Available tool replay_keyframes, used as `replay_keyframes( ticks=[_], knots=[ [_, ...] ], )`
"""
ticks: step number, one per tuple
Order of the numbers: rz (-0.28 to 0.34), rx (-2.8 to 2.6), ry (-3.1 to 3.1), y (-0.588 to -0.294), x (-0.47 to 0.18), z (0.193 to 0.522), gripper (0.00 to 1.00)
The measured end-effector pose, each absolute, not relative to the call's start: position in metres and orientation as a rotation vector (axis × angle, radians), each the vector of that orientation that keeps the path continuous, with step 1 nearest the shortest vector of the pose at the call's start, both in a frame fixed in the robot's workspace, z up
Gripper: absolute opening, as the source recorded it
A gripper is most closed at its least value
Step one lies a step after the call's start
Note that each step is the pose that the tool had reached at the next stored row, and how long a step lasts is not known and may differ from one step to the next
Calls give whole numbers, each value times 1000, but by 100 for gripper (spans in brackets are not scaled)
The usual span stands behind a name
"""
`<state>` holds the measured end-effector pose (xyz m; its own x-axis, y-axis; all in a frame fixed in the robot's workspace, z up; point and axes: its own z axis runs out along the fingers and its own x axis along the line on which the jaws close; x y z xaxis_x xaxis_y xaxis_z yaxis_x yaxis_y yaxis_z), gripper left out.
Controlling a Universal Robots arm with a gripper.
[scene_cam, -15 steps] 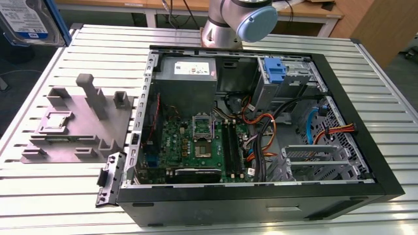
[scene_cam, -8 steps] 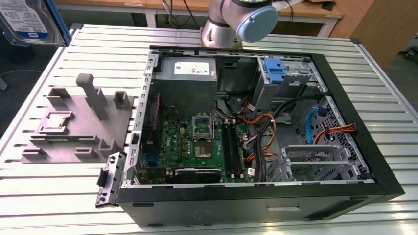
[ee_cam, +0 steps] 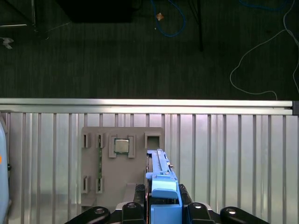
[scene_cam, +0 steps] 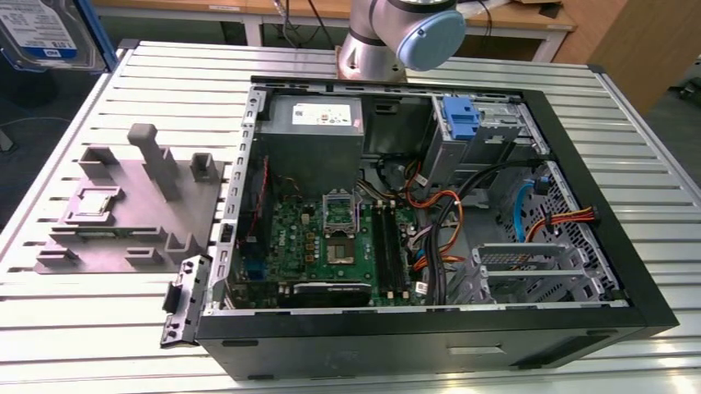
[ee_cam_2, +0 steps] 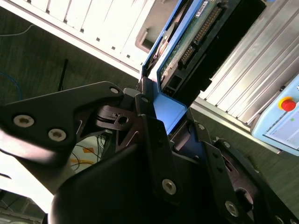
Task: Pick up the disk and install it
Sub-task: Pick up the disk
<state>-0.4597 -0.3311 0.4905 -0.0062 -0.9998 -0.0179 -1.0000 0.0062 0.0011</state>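
Currently my gripper (ee_cam_2: 163, 112) is clamped on the disk (ee_cam_2: 196, 37). In the second wrist view my fingers (ee_cam_2: 152, 135) press against the bright blue carrier frame at one end of the drive. In the first wrist view the disk (ee_cam: 159, 172) stands edge-on in my gripper (ee_cam: 163, 207), held in the air over one edge of the grey fixture block (ee_cam: 122, 158), near the small square chip (ee_cam: 122, 145) seated in that block. In the exterior view the disk (scene_cam: 42, 33) hangs with its label facing out, beyond the grey fixture block (scene_cam: 126, 205). The open computer case (scene_cam: 646, 304) lies just beside that block on the slatted table (scene_cam: 66, 328), well apart from the disk.
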Motion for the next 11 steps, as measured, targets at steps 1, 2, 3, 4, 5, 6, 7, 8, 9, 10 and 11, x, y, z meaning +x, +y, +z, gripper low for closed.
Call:
replay_keyframes(
  ticks=[1, 2, 3, 4, 5, 6, 7, 8, 9, 10, 11],
  knots=[
    [21, -2206, 2220, -331, -460, 491, 36],
    [21, -2206, 2220, -331, -460, 491, 36],
    [21, -2206, 2220, -331, -460, 491, 36],
    [21, -2206, 2220, -331, -460, 493, 36],
    [21, -2206, 2220, -331, -460, 495, 36],
    [21, -2206, 2220, -331, -460, 495, 36],
    [21, -2206, 2220, -331, -460, 495, 36],
    [21, -2206, 2220, -331, -460, 495, 36],
    [21, -2206, 2220, -331, -460, 496, 36],
    [21, -2206, 2220, -331, -460, 496, 36],
    [21, -2206, 2220, -331, -460, 496, 36]
  ],
)
